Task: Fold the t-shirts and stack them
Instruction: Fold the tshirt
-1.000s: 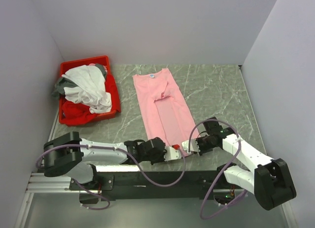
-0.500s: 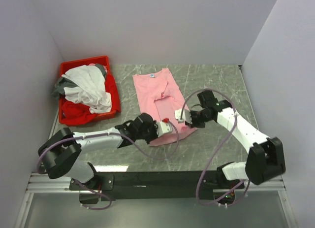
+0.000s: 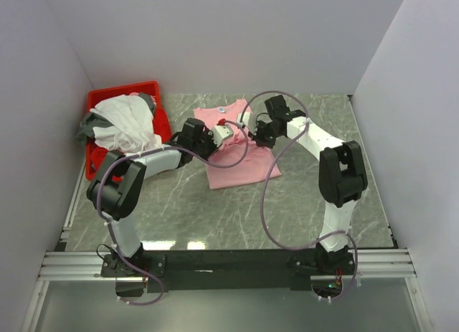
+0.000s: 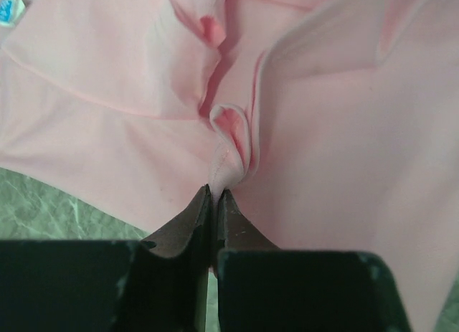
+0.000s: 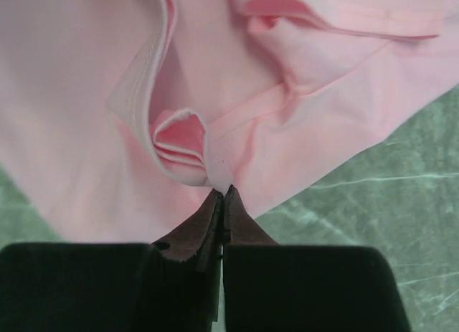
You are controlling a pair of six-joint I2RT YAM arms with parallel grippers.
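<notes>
Left of the left gripper (image 4: 214, 196), the rigid red plastic bin (image 3: 123, 90) heaped with t-shirts (image 3: 131, 127) blocks the way. A narrow gap over the light pink cotton t-shirt (image 3: 240, 167) separates it from the right gripper (image 5: 221, 196), beyond which the green marbled table (image 3: 294, 196) is open.

The pink t-shirt (image 3: 240, 163) lies doubled over, rumpled, on the bench (image 3: 301, 203). White, grey and red t-shirts (image 3: 125, 131) sit heaped in the bin (image 3: 122, 92).

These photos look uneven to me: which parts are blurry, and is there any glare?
Left wrist view: the left claw is blurred, the pink t-shirt sharper. Right wrist view: the right claw likewise blurred. Top view: even light, bright glare on the table.
</notes>
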